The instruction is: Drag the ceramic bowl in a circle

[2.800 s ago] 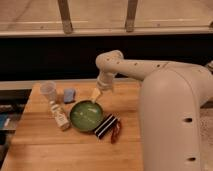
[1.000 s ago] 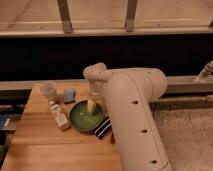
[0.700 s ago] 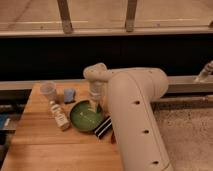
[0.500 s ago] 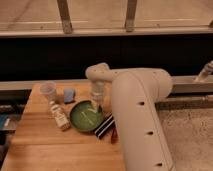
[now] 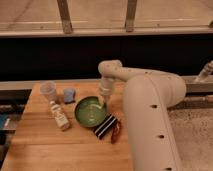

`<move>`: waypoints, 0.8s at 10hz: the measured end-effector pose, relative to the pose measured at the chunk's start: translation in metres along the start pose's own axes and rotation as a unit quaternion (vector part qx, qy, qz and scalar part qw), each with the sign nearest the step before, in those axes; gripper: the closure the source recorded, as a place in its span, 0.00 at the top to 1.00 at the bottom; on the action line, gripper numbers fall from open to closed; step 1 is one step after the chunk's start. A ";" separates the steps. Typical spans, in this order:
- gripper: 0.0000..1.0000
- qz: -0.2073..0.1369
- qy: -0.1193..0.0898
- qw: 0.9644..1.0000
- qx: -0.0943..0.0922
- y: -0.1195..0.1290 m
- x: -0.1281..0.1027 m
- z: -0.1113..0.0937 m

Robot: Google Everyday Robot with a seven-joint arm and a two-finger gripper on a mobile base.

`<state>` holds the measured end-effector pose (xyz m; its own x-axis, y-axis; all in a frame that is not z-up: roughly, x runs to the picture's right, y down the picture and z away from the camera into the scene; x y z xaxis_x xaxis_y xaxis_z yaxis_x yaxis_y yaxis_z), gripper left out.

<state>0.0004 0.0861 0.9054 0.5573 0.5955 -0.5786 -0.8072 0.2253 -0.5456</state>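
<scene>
— Where is the round, shallow, glossy green ceramic bowl (image 5: 89, 112)?
— On the wooden table (image 5: 35, 145), about the middle of it. A black striped packet (image 5: 105, 126) lies just beside its near-right edge, with a dark red item (image 5: 116, 132) next to that.
— And the gripper (image 5: 102, 103)?
— Down at the bowl's far-right rim, at the end of the white arm (image 5: 125, 75). Its jaws are drawn together; whether the rim sits between them, I cannot tell.
— What is to the left?
— A small bottle (image 5: 60, 116) with a pale label lies near the bowl. A clear plastic cup (image 5: 48, 91) and a blue object (image 5: 69, 94) stand farther back.
</scene>
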 end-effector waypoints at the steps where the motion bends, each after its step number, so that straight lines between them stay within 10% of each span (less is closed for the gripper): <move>1: 0.00 0.019 -0.011 1.000 -0.004 -0.019 -0.002 -0.012; 8: 0.00 0.007 -0.059 0.998 -0.014 -0.020 -0.045 -0.052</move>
<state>0.0014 0.0152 0.9107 0.5174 0.6856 -0.5122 -0.8084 0.1950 -0.5555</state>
